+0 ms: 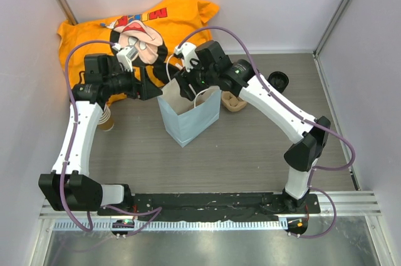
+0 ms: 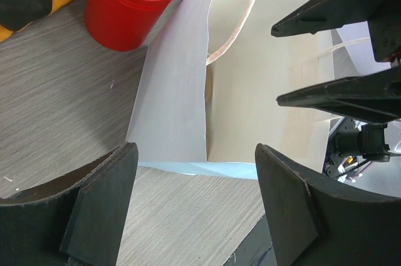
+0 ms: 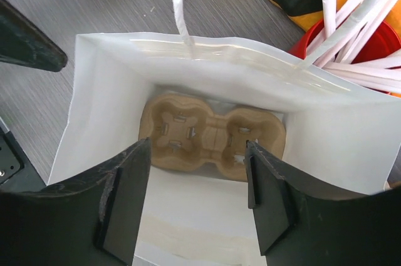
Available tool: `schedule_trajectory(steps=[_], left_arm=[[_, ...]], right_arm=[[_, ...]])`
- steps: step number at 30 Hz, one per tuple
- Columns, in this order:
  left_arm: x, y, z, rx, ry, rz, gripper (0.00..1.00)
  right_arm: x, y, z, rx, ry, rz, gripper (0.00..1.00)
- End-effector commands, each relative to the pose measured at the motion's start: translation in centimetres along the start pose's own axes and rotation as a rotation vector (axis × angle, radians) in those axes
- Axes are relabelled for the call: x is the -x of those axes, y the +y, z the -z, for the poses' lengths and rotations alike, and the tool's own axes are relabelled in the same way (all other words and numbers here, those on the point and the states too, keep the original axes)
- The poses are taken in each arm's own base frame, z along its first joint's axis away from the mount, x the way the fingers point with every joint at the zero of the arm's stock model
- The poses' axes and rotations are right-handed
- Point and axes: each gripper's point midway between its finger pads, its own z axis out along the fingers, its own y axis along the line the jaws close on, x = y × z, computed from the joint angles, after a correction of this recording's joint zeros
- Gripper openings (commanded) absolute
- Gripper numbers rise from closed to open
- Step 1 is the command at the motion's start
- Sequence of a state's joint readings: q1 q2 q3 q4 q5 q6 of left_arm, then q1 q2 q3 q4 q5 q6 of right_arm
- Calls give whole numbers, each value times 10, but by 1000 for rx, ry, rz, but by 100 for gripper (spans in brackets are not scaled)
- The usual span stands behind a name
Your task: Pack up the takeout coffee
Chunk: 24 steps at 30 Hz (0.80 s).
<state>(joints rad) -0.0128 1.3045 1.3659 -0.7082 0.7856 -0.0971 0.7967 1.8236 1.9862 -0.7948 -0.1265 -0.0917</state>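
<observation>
The takeout coffee (image 1: 277, 81) stands at the right rear of the table, its round black lid facing up, away from both grippers. A pale blue paper bag (image 1: 188, 116) stands open in the middle. A brown pulp cup carrier (image 3: 210, 138) lies on the bag's floor with both of its wells bare. My right gripper (image 3: 196, 150) hangs open over the bag's mouth, holding nothing. Beside the bag's left wall (image 2: 182, 91), my left gripper (image 2: 195, 159) is open with the bag's edge between its fingers. Both grippers are apart, left gripper at the bag's left edge and right gripper (image 1: 185, 84) over its mouth.
A red cup of white sticks (image 2: 122, 9) stands just behind the bag. An orange shirt (image 1: 138, 25) covers the rear left. A stack of lidless brown cups (image 1: 105, 119) sits by the left arm. Another brown carrier (image 1: 233, 101) lies right of the bag.
</observation>
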Motion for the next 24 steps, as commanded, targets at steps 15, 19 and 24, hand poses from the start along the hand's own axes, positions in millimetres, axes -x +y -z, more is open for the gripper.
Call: schedule_trajectory(steps=[15, 19, 24], left_arm=[[28, -11, 12, -2, -73, -71, 98], [34, -13, 14, -1, -85, -85, 100], [48, -16, 21, 23, -113, -129, 100]], right_arm=[[57, 20, 67, 79, -174, 113, 86], [76, 27, 96, 103, -237, 166, 91], [82, 29, 123, 111, -271, 236, 94]])
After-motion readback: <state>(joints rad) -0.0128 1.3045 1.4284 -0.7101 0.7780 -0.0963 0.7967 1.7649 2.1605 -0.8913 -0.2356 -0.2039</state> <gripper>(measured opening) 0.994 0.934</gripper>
